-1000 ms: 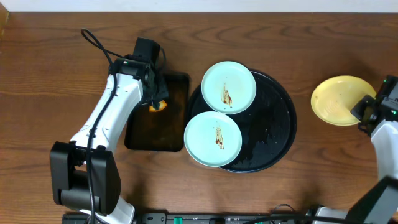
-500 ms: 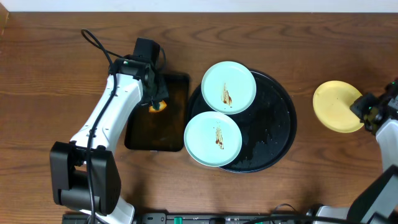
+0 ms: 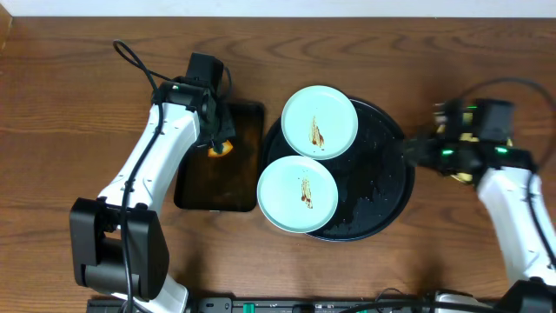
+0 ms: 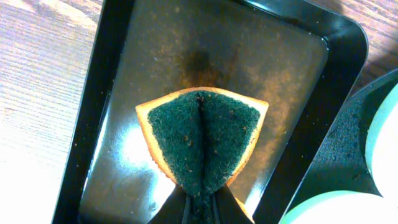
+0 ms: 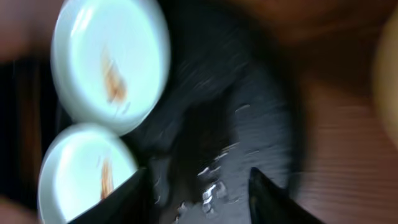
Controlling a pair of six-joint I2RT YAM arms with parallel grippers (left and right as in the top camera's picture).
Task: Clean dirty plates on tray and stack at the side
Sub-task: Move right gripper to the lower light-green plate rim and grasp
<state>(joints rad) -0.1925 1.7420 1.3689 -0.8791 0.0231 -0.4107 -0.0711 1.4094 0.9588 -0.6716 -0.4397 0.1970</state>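
Note:
Two mint-blue plates, the far one (image 3: 320, 122) and the near one (image 3: 298, 193), lie on the left half of the round black tray (image 3: 382, 183), each with a brown smear. The right wrist view shows both, the far one (image 5: 112, 62) and the near one (image 5: 84, 168), and the wet tray floor (image 5: 249, 124). My right gripper (image 3: 408, 149) hangs open and empty over the tray's right rim (image 5: 199, 199). The yellow plate (image 5: 390, 81) lies on the table to the right, mostly hidden under my right arm in the overhead view. My left gripper (image 3: 217, 143) is shut on a green-and-yellow sponge (image 4: 202, 137).
The sponge is held over a smaller rectangular black tray (image 3: 195, 196), (image 4: 292, 74) just left of the round tray. A black cable (image 3: 130, 56) loops behind the left arm. Wood-grain tabletop (image 3: 452, 235) shows right of the round tray.
My right gripper has let go of the yellow plate on the table at the right and swung left over the round tray's right rim. The left arm has not moved.

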